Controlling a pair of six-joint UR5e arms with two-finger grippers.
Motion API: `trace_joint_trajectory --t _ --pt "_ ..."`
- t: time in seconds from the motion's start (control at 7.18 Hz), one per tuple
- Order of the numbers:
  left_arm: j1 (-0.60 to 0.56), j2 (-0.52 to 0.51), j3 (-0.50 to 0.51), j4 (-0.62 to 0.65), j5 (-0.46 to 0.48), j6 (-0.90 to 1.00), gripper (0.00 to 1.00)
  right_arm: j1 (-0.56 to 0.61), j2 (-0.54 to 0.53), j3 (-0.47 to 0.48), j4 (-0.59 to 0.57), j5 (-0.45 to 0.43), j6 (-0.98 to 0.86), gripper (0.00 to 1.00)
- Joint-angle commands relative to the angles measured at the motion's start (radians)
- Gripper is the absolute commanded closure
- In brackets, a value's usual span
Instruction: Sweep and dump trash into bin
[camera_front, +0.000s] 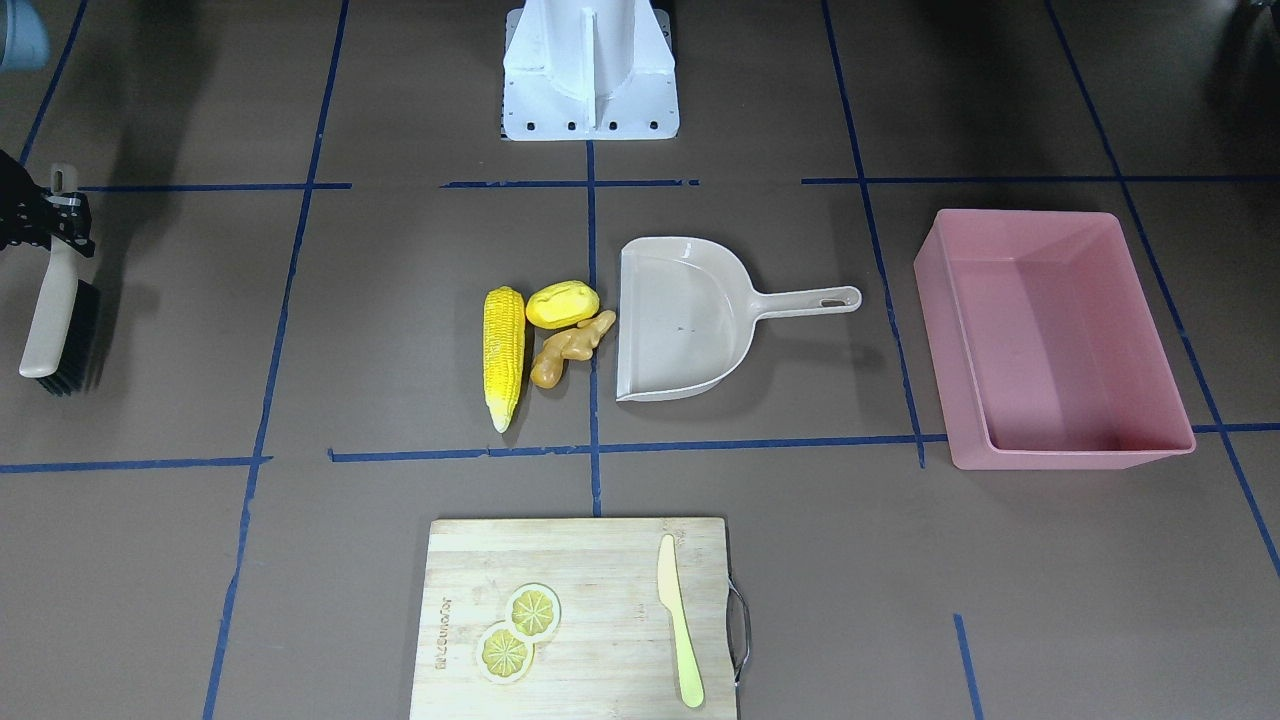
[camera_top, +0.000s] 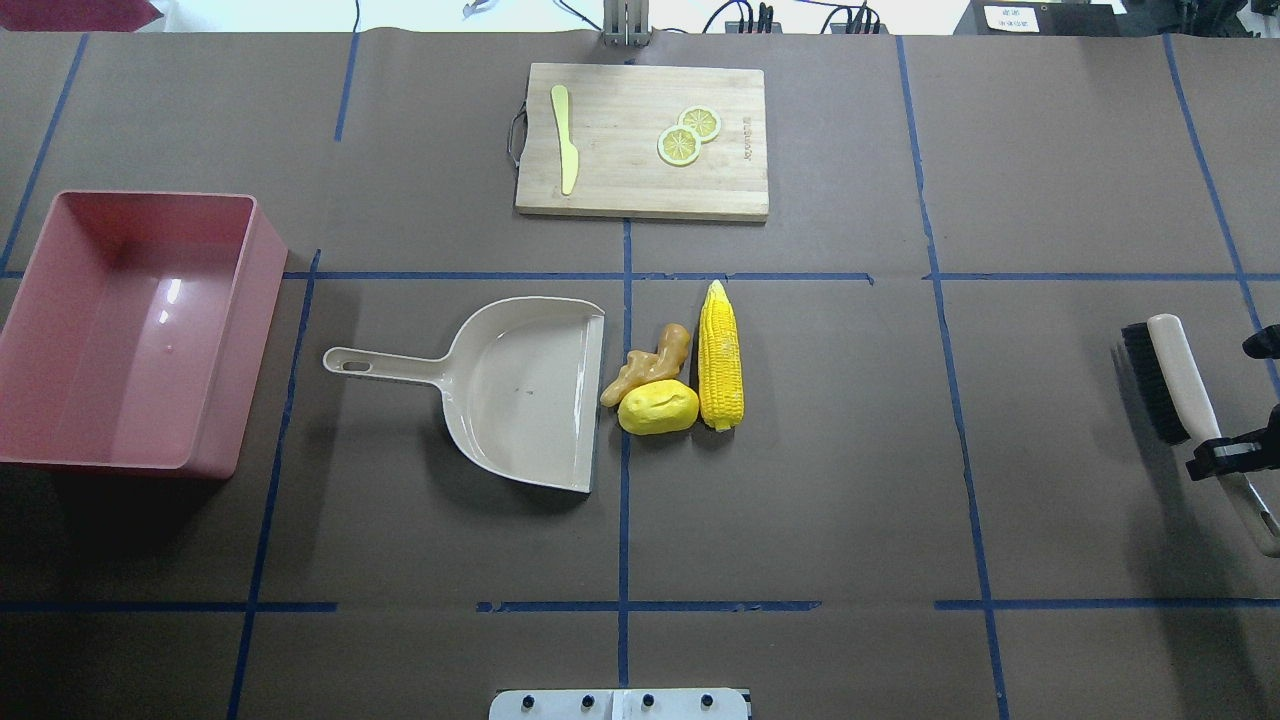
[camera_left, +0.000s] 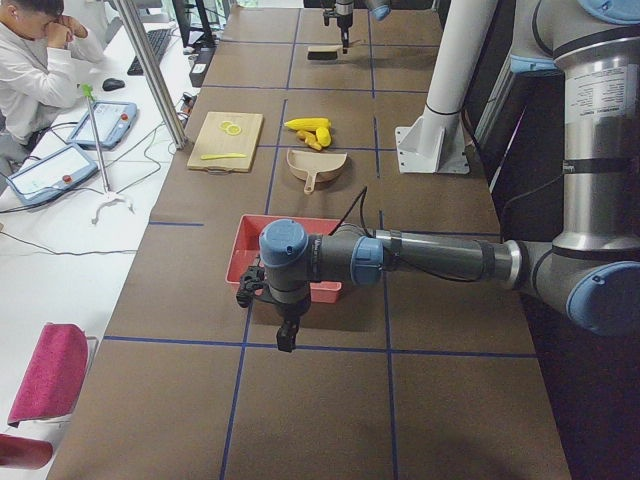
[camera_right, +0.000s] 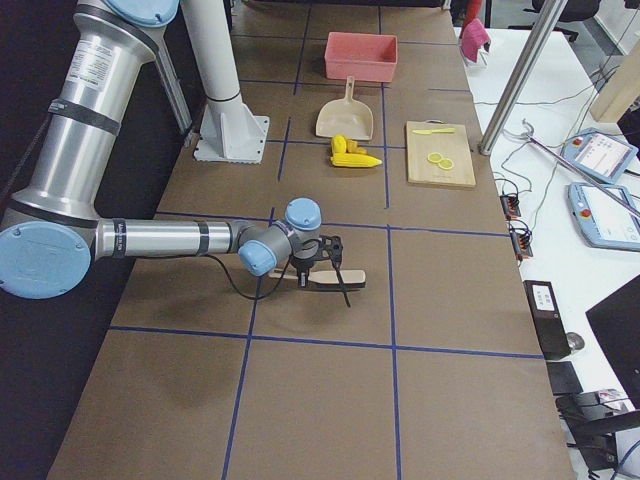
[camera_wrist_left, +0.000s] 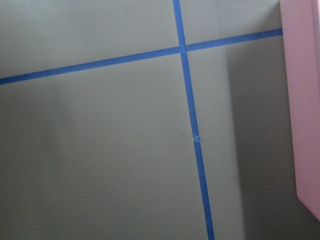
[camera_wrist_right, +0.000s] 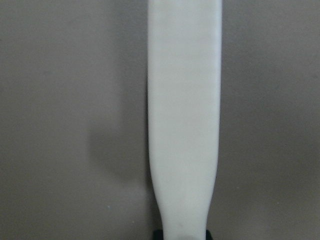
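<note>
Right gripper (camera_front: 62, 218) is clamped on the pale handle of a black-bristled brush (camera_front: 55, 320), at the handle's neck, close to the brush head, with the bristles trailing away from the wrist. The trash lies well apart from it, toward the table's middle: a corn cob (camera_front: 504, 352) is nearest the brush, and beyond it a potato-like lump (camera_front: 562, 304) and a ginger root (camera_front: 572, 350) touch each other right at the open mouth of the beige dustpan (camera_front: 690, 320). Farther still, past the pan's handle, stands the pink bin (camera_front: 935, 330), which looks empty. Nothing holds the dustpan, so I judge that a push from the brush could shove pan and food along together, and the round cob may roll past the pan's lip. A grip so close to the brush head could also let the brush twist under load. The front-facing and overhead views show the clamp on the handle. The right wrist view shows only that handle over bare table, with no trash. The left gripper (camera_left: 287, 338) appears only in the left side view, hanging beside the bin, and I cannot tell how its fingers stand. Its wrist camera shows tape lines and a strip of pink wall.
</note>
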Motion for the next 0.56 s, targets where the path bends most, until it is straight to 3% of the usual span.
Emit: trace_joint_trajectory --t 0.0,0.42 --pt "0.006 -0.033 0.014 -0.165 -0.004 -0.001 0.0 0.012 0.014 0.031 -0.026 0.003 0.008 1.0" --pt "0.009 -0.036 0.001 -0.272 -0.071 -0.001 0.0 0.009 0.129 0.031 -0.131 -0.007 0.008 1.0"
